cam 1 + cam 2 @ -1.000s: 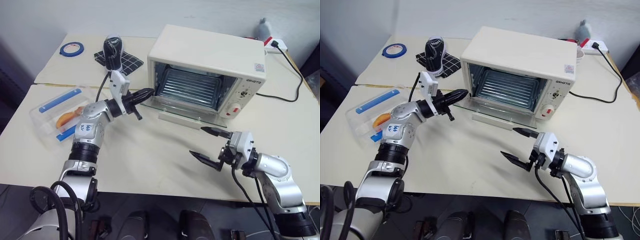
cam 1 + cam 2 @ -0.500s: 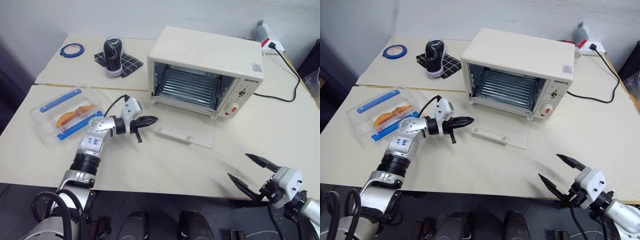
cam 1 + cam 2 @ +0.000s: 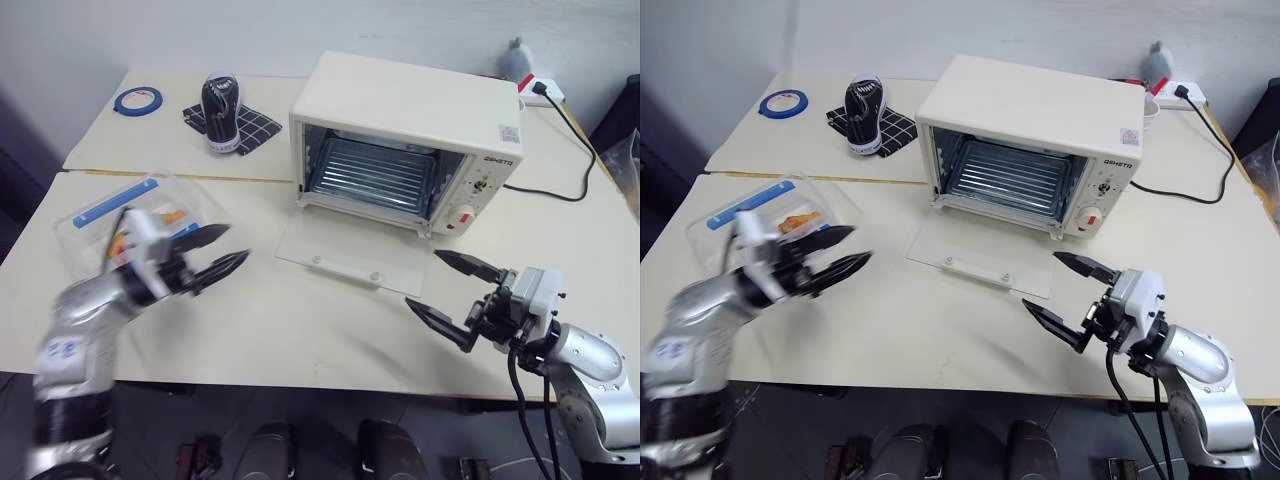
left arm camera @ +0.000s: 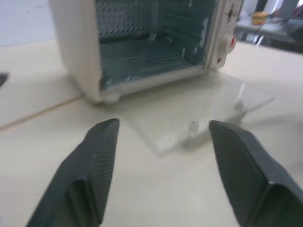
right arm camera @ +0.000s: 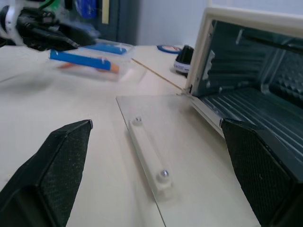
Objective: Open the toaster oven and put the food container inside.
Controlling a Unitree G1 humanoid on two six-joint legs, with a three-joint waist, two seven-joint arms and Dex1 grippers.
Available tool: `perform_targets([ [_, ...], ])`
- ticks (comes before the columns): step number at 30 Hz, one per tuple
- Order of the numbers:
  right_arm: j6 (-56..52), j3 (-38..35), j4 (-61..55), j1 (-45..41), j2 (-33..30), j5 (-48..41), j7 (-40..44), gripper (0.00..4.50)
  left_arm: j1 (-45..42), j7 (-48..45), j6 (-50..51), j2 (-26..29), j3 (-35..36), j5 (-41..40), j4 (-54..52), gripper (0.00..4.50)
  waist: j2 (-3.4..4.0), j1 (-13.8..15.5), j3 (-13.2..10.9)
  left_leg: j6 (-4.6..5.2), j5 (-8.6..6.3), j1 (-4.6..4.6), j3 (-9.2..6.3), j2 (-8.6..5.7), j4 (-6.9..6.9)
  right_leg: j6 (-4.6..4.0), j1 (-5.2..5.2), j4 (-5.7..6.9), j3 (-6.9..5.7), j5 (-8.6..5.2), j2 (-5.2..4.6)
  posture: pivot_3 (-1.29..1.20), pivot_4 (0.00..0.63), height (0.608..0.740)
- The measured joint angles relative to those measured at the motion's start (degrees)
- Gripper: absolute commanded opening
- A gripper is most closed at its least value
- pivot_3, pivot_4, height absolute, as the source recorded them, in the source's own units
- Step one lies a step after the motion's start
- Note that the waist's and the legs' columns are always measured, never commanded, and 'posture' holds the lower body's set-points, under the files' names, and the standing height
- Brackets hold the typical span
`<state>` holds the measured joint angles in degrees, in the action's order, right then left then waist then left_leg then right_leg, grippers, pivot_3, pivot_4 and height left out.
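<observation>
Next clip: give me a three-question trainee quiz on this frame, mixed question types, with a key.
1. True or false: the oven door lies flat open on the table.
2. Where is the container?
A. inside the oven
B. on the table beside the left gripper
C. held in the right gripper
3. Fill in: both grippers' jaws are ____.

Key: 1 true; 2 B; 3 open.
</observation>
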<state>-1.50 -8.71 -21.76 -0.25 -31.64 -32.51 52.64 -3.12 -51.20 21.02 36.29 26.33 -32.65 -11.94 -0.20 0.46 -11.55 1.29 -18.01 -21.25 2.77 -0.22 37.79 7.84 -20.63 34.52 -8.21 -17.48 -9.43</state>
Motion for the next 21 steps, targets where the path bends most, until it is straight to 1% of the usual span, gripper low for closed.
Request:
perform_targets([
  [1, 0.01, 1.05, 0.2, -1.05, 0.09, -0.17, 0.77, 4.5, 3.88, 1.07, 0.48, -0.36, 3.83, -1.22, -1.09, 4.48, -0.01, -0.05, 0.0, 0.03, -0.04, -0.02, 0.0, 0.01, 0.01, 0.0, -0.01, -0.02, 0.0, 0.0, 0.0, 0.0, 0.15, 0.74],
  [4, 0.23, 3.6, 1.44, -3.46, 0.4, -0.55, 3.95, 4.5, 14.28, 4.81, 1.61, -2.48, 16.56, -4.44, -2.54, 4.48, -0.08, -0.23, -0.01, 0.06, -0.13, -0.02, -0.01, 0.02, 0.02, 0.0, 0.02, -0.1, 0.13, 0.0, -0.02, 0.0, 0.15, 0.74],
  [6, 1.35, 5.3, 2.77, -5.38, 1.04, -0.66, 6.91, 4.5, 19.82, 7.67, 1.23, -3.79, 23.93, -4.76, -1.47, 4.48, -0.09, -0.13, 0.0, 0.07, -0.18, -0.01, 0.01, 0.01, 0.03, 0.0, 0.03, -0.12, 0.22, 0.0, -0.02, 0.0, 0.15, 0.74],
  [9, 3.4, 7.33, 4.54, -7.06, 2.04, -0.11, 9.77, 4.5, 21.87, 11.56, 1.68, -4.39, 29.34, -5.48, 1.74, 4.48, -0.12, 0.76, 0.01, 0.05, -0.25, 0.0, 0.01, 0.01, 0.06, -0.02, 0.0, -0.14, 0.29, -0.01, -0.03, 0.0, 0.15, 0.74],
  [12, 5.41, 9.71, 5.63, -8.31, 3.38, 0.67, 11.83, 4.5, 21.62, 16.56, 4.56, -4.43, 32.19, -7.87, 1.77, 4.48, -0.15, 1.19, 0.03, 0.06, -0.34, -0.02, -0.07, 0.0, 0.12, -0.02, 0.05, -0.16, 0.39, -0.01, -0.08, 0.0, 0.15, 0.74],
  [14, 6.17, 10.51, 6.45, -8.25, 3.78, 1.08, 12.27, 4.5, 20.24, 19.68, 7.64, -3.28, 32.24, -9.13, 1.63, 4.48, -0.18, 1.24, 0.04, 0.05, -0.36, -0.04, -0.08, 0.0, 0.15, -0.02, 0.04, -0.09, 0.44, -0.01, -0.06, 0.0, 0.15, 0.74],
  [15, 6.49, 10.58, 6.62, -8.02, 3.87, 1.15, 12.35, 4.5, 18.83, 21.71, 10.24, -1.86, 31.92, -9.94, 1.71, 4.48, -0.19, 1.23, 0.05, 0.04, -0.36, -0.04, -0.08, 0.0, 0.15, -0.02, 0.02, -0.02, 0.45, -0.01, -0.05, 0.0, 0.15, 0.74],
  [17, 6.81, 10.46, 6.66, -7.7, 3.85, 1.2, 12.44, 4.5, 15.51, 25.43, 15.72, 2.7, 31.08, -10.93, 2.14, 4.48, -0.23, 1.05, 0.06, -0.01, -0.36, -0.02, -0.06, 0.02, 0.15, -0.03, 0.0, 0.0, 0.45, -0.01, 0.01, 0.0, 0.15, 0.74],
  [19, 7.34, 10.25, 7.11, -7.31, 3.77, 1.53, 12.44, 4.5, 8.96, 30.21, 24.23, 8.38, 29.91, -13.38, 5.38, 4.48, -0.23, 1.02, 0.06, -0.03, -0.35, -0.02, -0.05, 0.02, 0.15, -0.03, -0.05, 0.09, 0.43, -0.02, 0.04, 0.0, 0.15, 0.74],
  [21, 7.66, 9.96, 7.52, -7.09, 3.65, 1.66, 12.45, 4.5, 3.23, 34.14, 31.99, 12.85, 28.74, -15.26, 8.07, 4.48, -0.24, 0.78, 0.07, -0.02, -0.36, 0.02, 0.08, 0.0, 0.14, -0.02, -0.09, 0.13, 0.44, -0.02, 0.1, 0.0, 0.15, 0.74],
])
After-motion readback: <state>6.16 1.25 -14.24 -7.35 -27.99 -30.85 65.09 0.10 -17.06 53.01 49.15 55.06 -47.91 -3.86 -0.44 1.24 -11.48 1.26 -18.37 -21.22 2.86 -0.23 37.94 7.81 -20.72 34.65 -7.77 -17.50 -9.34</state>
